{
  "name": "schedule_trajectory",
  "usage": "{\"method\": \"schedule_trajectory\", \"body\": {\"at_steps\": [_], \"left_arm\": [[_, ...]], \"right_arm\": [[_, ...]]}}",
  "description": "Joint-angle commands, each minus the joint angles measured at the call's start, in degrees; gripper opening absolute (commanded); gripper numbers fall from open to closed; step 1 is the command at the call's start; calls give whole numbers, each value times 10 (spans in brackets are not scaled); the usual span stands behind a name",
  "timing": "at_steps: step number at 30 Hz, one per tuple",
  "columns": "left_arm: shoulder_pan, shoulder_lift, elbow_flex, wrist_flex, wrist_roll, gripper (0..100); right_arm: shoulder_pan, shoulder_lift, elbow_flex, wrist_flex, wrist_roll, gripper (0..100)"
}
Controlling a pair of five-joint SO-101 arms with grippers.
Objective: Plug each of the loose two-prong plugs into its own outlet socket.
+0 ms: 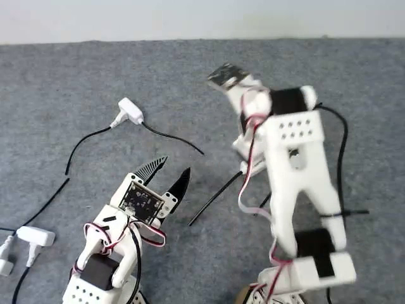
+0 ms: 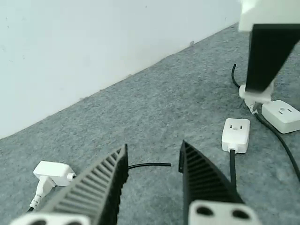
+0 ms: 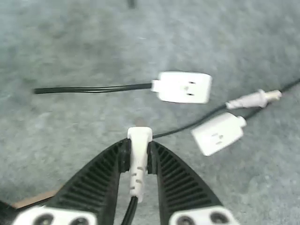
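Note:
My right gripper [image 3: 138,152] is shut on a white two-prong plug [image 3: 139,161], held above the grey carpet. Just beyond it lie two white outlet sockets, one [image 3: 183,87] on a black cord and one [image 3: 218,133] tilted beside it. The left wrist view shows the same sockets [image 2: 236,133] [image 2: 281,115], with the right arm's black finger [image 2: 265,51] over a white plug [image 2: 255,93]. My left gripper [image 2: 152,161] [image 1: 166,174] stands open with nothing between its fingers. Farther off, a white socket [image 1: 131,110] [image 2: 52,170] has a plug [image 1: 118,120] at its end.
Black cords [image 1: 209,197] trail across the carpet between the arms. At the near left edge lie another white socket [image 1: 35,236] and two white plugs [image 1: 5,246] [image 1: 31,254]. A pale wall [image 2: 93,56] borders the carpet at the back.

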Motion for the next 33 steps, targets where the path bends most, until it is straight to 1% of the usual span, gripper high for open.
{"method": "schedule_trajectory", "body": {"at_steps": [1,5,9,24,28,33], "left_arm": [[-1,-6,-28,-18,8,188],[-1,-6,-27,-18,8,188],[-1,-6,-27,-18,7,188],[0,-4,-25,-18,7,188],[0,-3,-21,-27,7,188],[0,-3,-16,-33,6,188]], "right_arm": [[45,65,-75,20,18,8],[55,132,-102,21,20,8],[52,163,-105,21,20,8],[56,175,-116,19,40,8],[60,210,-159,19,40,8],[74,282,-251,22,39,8]]}}
